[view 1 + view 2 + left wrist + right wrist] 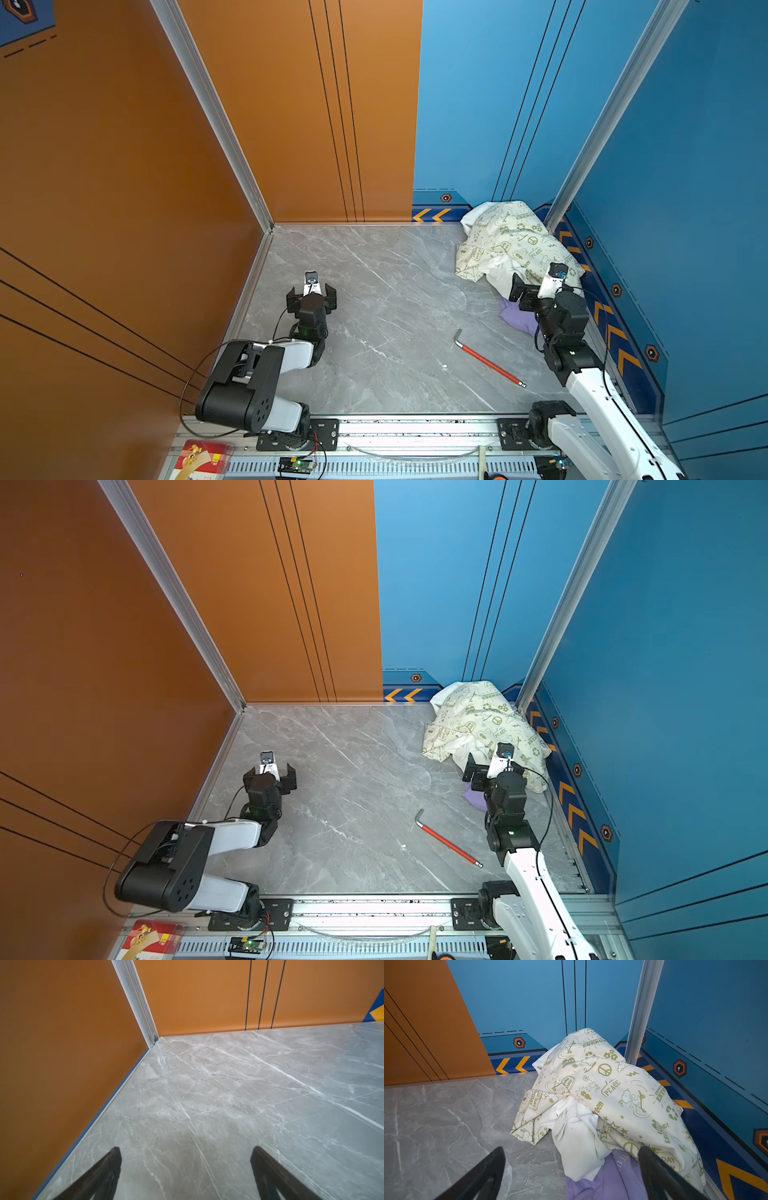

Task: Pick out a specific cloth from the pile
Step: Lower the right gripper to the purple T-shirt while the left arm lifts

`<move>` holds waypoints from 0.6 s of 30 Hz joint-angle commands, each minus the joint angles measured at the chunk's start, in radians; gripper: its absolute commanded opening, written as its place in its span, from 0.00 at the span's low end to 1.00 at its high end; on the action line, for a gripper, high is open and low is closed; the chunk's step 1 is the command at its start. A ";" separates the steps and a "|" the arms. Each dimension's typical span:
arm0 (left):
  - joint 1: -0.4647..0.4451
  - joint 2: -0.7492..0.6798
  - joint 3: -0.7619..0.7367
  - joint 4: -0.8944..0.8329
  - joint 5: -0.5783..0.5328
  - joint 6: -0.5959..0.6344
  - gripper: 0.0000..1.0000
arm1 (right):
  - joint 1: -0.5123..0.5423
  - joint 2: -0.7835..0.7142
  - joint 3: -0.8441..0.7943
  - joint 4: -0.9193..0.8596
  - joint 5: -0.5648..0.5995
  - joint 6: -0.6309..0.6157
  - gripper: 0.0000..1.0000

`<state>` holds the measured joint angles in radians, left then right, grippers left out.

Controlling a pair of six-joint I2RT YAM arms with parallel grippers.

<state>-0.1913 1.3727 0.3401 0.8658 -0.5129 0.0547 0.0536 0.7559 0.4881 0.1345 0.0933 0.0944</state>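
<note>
Beside the rumpled pile [612, 1084], soft lilac cloth [602, 1186] lies below the spread right pincer [571, 1149]; left pincer [186, 1148] likewise spread.

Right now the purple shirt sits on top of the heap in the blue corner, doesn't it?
Not on top. The purple shirt sits at the bottom of the heap in the blue corner, poking out from under the white cloth. The right wrist view shows this.
</note>
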 commanded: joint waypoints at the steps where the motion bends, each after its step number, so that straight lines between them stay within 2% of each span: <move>1: -0.026 -0.114 0.022 -0.140 -0.071 0.033 0.98 | 0.007 -0.052 0.029 -0.207 -0.018 0.067 1.00; 5: -0.061 -0.266 0.062 -0.351 -0.022 0.001 0.98 | 0.008 -0.093 0.039 -0.325 -0.021 0.114 1.00; 9: -0.051 -0.401 0.133 -0.616 0.087 -0.104 0.98 | 0.002 -0.104 0.062 -0.456 -0.009 0.179 1.00; 12: -0.039 -0.469 0.164 -0.762 0.128 -0.189 0.98 | -0.010 -0.102 0.069 -0.523 0.007 0.245 1.00; 18: -0.022 -0.607 0.092 -0.841 0.200 -0.244 0.98 | -0.065 -0.061 0.060 -0.568 0.026 0.387 1.00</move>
<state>-0.2226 0.8146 0.4717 0.1463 -0.3721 -0.1341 0.0109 0.6727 0.5247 -0.3580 0.0841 0.3698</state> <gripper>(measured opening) 0.980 0.999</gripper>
